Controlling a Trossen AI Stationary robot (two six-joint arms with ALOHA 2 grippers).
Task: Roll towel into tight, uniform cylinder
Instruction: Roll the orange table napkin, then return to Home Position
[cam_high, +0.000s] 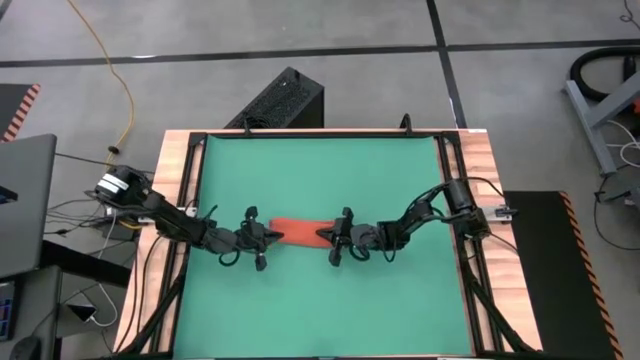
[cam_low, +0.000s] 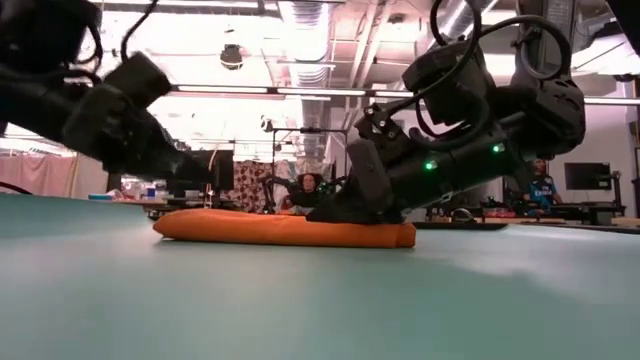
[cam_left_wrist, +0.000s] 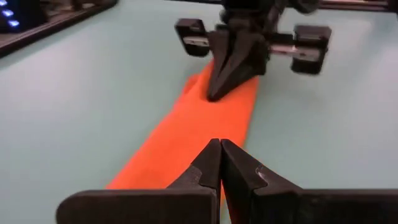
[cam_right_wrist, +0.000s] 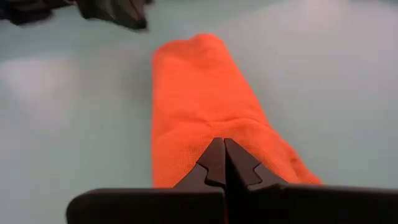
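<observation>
The orange-red towel (cam_high: 298, 230) lies on the green mat (cam_high: 320, 180) as a low, flattish roll running left to right; in the low view the towel (cam_low: 280, 228) rests along its whole length. My left gripper (cam_left_wrist: 221, 146) is shut and hangs over the roll's left end; the low view shows a gap between it and the cloth. My right gripper (cam_right_wrist: 222, 144) is shut with its tips down on the roll's right end. My right gripper presses its shut fingertips (cam_left_wrist: 216, 92) down on the top of the towel's right end (cam_left_wrist: 233, 106). The fingers slant down from the table's right side and lie along the roll. The roll stays flat on the mat beneath them.
The mat fills a wood-edged table top (cam_high: 180, 170), with bare mat on the near and far sides of the roll. A black box (cam_high: 285, 100) stands on the floor past the far edge. A person (cam_low: 308, 188) sits in the room beyond.
</observation>
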